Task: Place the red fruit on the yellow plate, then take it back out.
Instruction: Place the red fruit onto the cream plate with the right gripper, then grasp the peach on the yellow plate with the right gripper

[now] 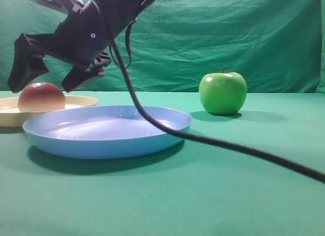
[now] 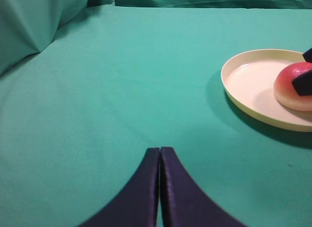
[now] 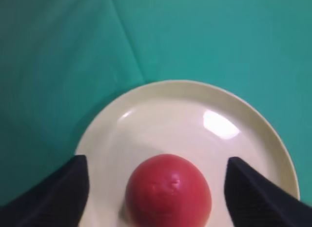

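Note:
The red fruit [image 1: 41, 96] [image 3: 168, 190] rests on the yellow plate [image 1: 81, 101] [image 3: 170, 119] at the far left of the table. My right gripper [image 1: 48, 76] [image 3: 157, 161] reaches across from above and hovers over the fruit. It is open, with one dark finger on each side of the fruit and a gap to each. The left wrist view shows the same fruit [image 2: 290, 83] on the plate [image 2: 246, 80] at its right edge. My left gripper [image 2: 160, 150] is shut on nothing, low over bare green cloth, well apart from the plate.
A light blue plate [image 1: 106, 132] lies in front of the yellow one, near the middle. A shiny green apple [image 1: 222, 93] stands at the back right. A black cable [image 1: 203, 139] trails from the right arm across the blue plate's rim. Green cloth hangs behind.

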Tool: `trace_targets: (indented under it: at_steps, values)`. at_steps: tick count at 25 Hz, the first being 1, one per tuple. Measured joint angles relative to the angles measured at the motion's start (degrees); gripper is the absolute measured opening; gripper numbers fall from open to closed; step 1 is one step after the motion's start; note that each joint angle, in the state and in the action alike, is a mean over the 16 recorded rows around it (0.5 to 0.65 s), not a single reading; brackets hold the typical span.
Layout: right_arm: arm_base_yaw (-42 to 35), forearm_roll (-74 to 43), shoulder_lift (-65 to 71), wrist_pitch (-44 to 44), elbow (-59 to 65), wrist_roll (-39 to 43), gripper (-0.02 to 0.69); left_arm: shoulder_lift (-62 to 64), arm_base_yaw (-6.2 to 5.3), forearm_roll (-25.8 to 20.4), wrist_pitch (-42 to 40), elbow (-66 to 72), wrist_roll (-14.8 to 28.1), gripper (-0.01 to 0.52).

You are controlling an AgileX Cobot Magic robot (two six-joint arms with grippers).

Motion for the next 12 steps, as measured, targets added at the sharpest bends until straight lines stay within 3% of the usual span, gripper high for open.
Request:
trace_targets:
  at_steps: [7,12]
  values:
    - [-1.5,-9.2,-10.4,9.9,0.0,15.4,0.057,0.0,0.0,0.0,0.0,0.0,0.0,0.0]
    - [-2.3,-16.1,-17.2,15.1,0.9,27.4,0.0,0.0,0.0,0.0,0.0,0.0,0.0,0.0]
